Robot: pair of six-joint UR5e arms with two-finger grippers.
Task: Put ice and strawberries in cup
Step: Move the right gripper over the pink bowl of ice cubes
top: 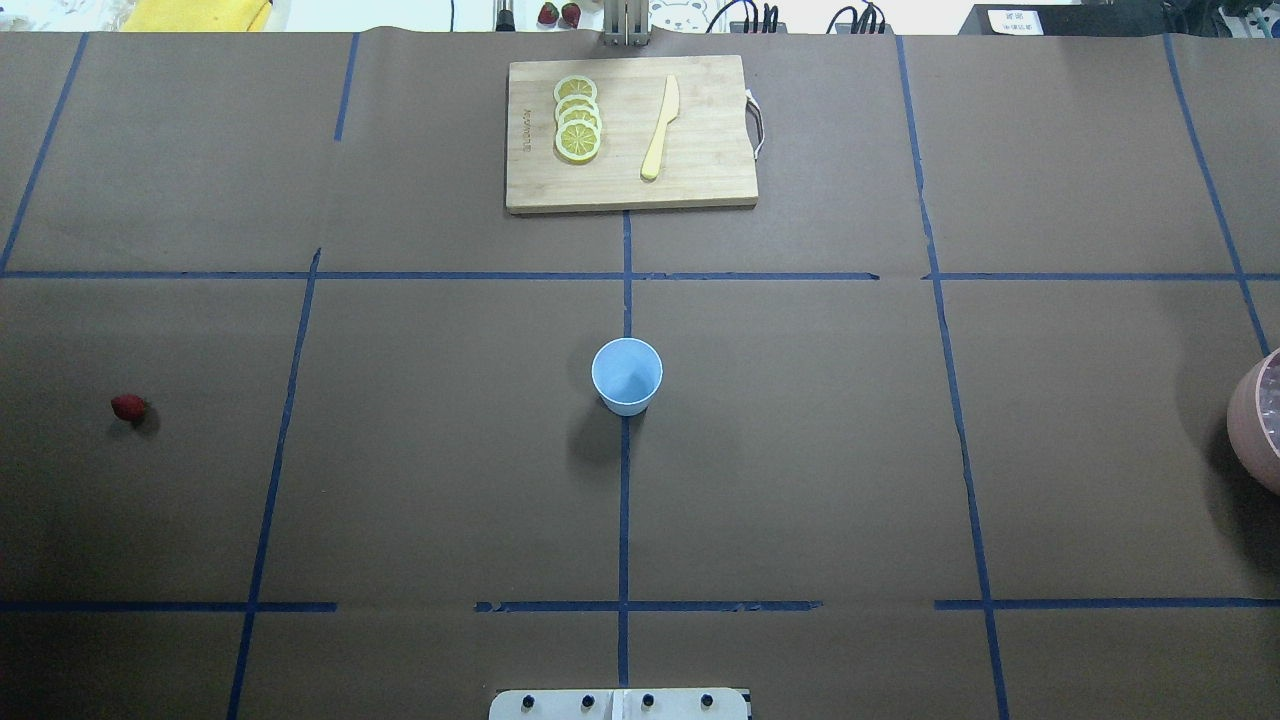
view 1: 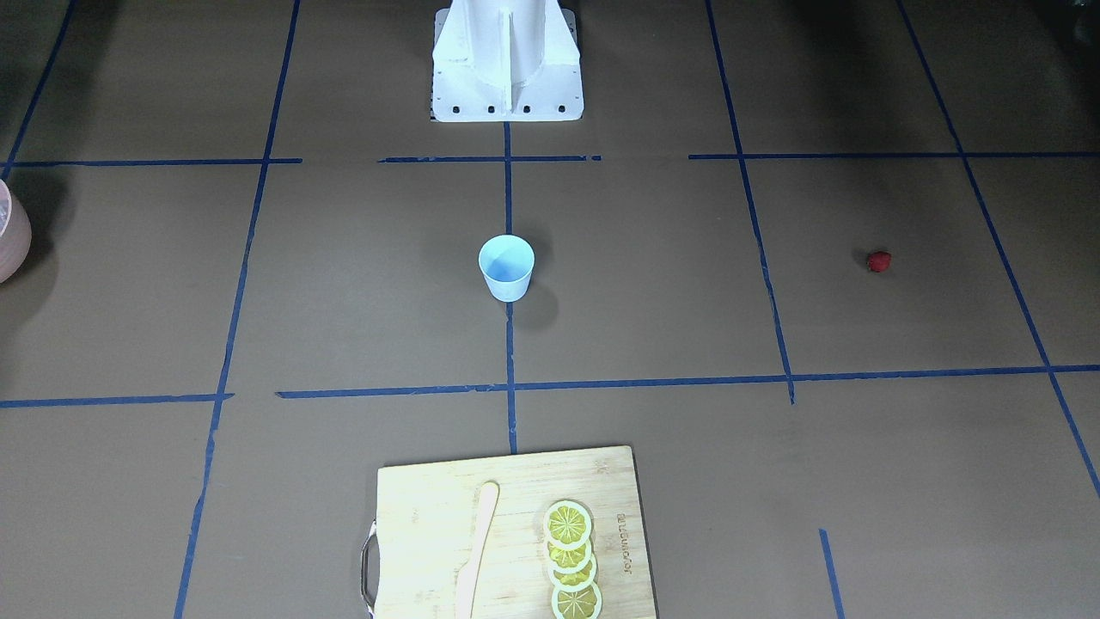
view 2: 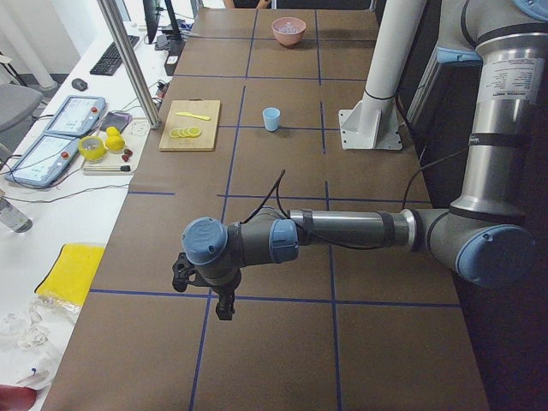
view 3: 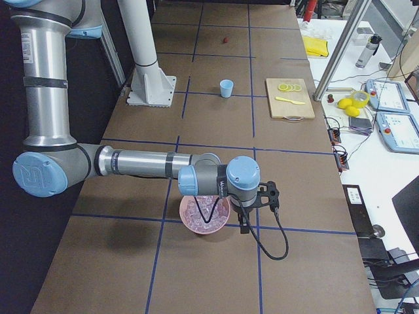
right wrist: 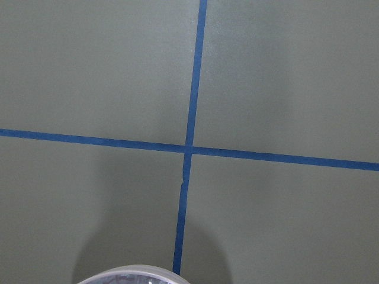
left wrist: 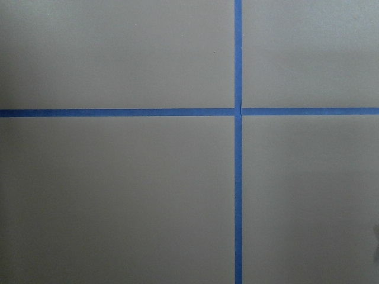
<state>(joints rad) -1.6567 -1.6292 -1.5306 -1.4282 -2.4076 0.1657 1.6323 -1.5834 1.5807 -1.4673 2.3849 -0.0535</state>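
Note:
The pale-blue cup (view 1: pixel 506 266) stands upright and empty at the table's middle (top: pixel 627 375). The dark-red strawberry (top: pixel 129 407) lies alone on the robot's left side (view 1: pixel 878 260). The ice (view 3: pixel 203 208) fills a pink bowl (view 3: pixel 204 219) on the robot's right side, at the overhead view's edge (top: pixel 1262 425). My left gripper (view 2: pixel 224 305) hangs over bare table, far from the cup. My right gripper (view 3: pixel 245 224) hangs just beside the bowl. Both show only in side views, so I cannot tell if they are open. The wrist views show taped table; the right one also shows the bowl's rim (right wrist: pixel 133 276).
A wooden cutting board (top: pixel 700 170) at the far edge holds several lemon slices (top: pixel 578 118) and a pale knife (top: pixel 660 125). The white robot base (view 1: pixel 507 60) stands behind the cup. Blue tape lines cross the brown table.

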